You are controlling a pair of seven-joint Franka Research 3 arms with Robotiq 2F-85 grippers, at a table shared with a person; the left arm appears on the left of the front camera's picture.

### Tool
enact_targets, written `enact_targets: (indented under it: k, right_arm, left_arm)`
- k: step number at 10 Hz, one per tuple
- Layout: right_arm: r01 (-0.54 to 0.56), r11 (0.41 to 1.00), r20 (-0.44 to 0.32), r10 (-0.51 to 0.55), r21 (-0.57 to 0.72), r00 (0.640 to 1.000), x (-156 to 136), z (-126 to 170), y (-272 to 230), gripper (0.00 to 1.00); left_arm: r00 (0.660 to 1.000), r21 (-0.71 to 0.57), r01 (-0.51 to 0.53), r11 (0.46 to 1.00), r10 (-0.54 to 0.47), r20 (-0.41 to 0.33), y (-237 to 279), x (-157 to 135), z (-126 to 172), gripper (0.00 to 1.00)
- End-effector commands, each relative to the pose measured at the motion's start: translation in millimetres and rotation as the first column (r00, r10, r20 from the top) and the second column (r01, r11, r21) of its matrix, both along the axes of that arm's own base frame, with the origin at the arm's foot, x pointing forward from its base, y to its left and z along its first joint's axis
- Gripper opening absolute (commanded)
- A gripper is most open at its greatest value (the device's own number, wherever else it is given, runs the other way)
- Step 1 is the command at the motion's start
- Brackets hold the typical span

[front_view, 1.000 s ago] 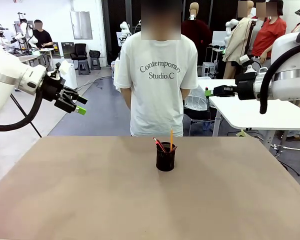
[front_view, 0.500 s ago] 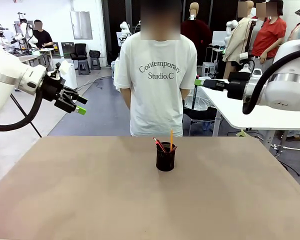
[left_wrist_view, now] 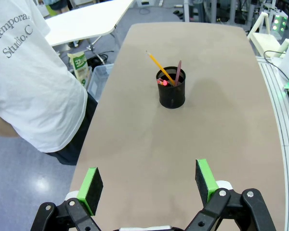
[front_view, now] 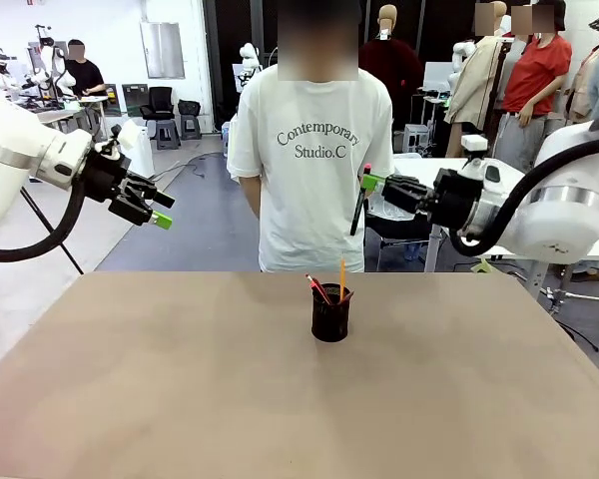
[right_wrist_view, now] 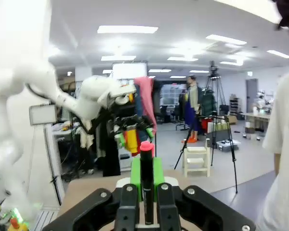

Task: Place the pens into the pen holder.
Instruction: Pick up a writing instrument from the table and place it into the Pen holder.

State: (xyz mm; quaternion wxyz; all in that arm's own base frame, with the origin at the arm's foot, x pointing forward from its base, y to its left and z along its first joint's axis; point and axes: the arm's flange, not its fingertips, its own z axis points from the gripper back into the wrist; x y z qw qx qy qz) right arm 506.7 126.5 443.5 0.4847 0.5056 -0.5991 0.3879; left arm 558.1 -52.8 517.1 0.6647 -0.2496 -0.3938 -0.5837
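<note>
Pens' (front_view: 327, 284) lower ends prob. inside holder (front_view: 330, 317)

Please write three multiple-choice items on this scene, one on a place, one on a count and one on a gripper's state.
1. Where does the pen holder stand?
A. near the table's far edge, in front of the person
B. at the table's left corner
C. on the floor

2. How many pens stand in the holder?
A. none
B. three or more
C. one

3. How is the right gripper?
A. wide open with nothing in it
B. shut on the black pen
C. resting on the table

Answers:
1. A: the front view shows it just ahead of the person.
2. B: the orange-yellow pencil, the red-brown pen and at least one more with a pink-red end stand in it.
3. B: its green pads clamp the pen in the air.
</note>
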Motion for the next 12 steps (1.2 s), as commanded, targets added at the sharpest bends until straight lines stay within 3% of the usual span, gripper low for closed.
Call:
enact_targets:
  k: [1,3,4,7,9,12]
  right_arm:
    - [-0.018,0.998,0.058,0.021,-0.066,0.998,-16,-16,8,0.0]
    - [-0.013,0.987,0.034,0.019,-0.158,0.999,-18,-36,9,0.0]
    - [-0.042,0.997,0.044,0.045,-0.072,0.998,-16,-23,10,0.0]
    - [-0.042,0.997,0.044,0.045,-0.072,0.998,-16,-23,10,0.0]
    - [-0.059,0.994,0.043,0.063,-0.09,0.997,-13,-45,13,0.0]
    - [-0.085,0.986,0.081,0.097,-0.146,0.992,14,-86,31,0.0]
  left_arm:
    - [1.0,0.0,0.004,1.0,-0.004,0.004,2,-1,0,1.0]
    - [1.0,0.0,0.004,1.0,-0.004,0.004,2,-1,0,1.0]
    - [1.0,0.0,0.004,1.0,-0.004,0.004,2,-1,0,1.0]
    - [1.0,0.0,0.004,1.0,-0.004,0.004,2,-1,0,1.0]
    - [1.0,0.0,0.004,1.0,-0.004,0.004,2,-1,0,1.0]
    - [1.0,0.0,0.004,1.0,-0.004,0.004,2,-1,0,1.0]
